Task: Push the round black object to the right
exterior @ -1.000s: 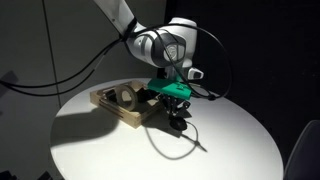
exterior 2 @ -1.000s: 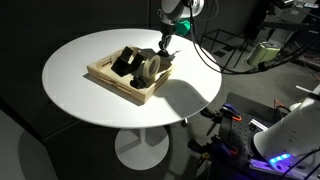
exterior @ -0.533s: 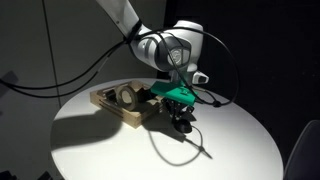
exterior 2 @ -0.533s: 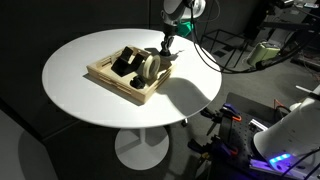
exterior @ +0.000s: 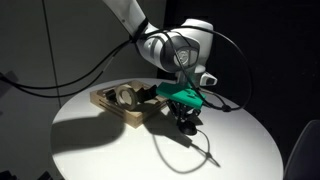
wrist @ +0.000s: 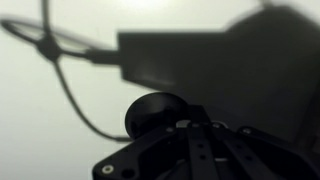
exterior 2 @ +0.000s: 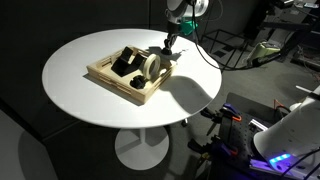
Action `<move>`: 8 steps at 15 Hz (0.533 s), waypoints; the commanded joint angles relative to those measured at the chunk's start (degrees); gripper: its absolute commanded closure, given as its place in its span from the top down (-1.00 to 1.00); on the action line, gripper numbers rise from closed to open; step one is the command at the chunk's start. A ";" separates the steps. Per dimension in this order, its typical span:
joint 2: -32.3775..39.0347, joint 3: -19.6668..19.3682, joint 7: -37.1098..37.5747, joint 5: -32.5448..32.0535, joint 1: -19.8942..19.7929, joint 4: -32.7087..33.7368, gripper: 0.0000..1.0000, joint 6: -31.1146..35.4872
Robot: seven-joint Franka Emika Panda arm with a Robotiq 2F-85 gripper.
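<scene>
The gripper (exterior: 183, 124) hung low over the white round table (exterior: 245, 140), its fingers down near the surface. They were closed, and in the wrist view the gripper's dark links and screws showed at the bottom of the frame.

The round black object (wrist: 155, 112), a glossy dome, sat on the table at the fingertips. In one exterior view it showed just below the black fingers.

The shadow of a thin cable (wrist: 70, 90) curved across the pale surface beside the object. The robot's large dark shadow lay beyond the object.

The wooden tray (exterior: 112, 108) lay just beside the gripper, with a pale roll (exterior: 126, 96) standing in it. On the side away from the tray, bare table ran out to the rim.

In an exterior view, the gripper (exterior 2: 167, 50) stood at the tray's (exterior 2: 100, 72) corner, close to the table's (exterior 2: 80, 105) far edge.
</scene>
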 commanded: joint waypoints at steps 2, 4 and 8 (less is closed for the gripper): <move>2.30 -0.27 -2.06 1.12 -1.21 4.44 -1.00 -2.65; 3.29 -0.40 -2.06 0.94 -1.46 6.04 -1.00 -3.10; 5.44 -0.53 -2.00 0.69 -1.88 9.68 -1.00 -4.25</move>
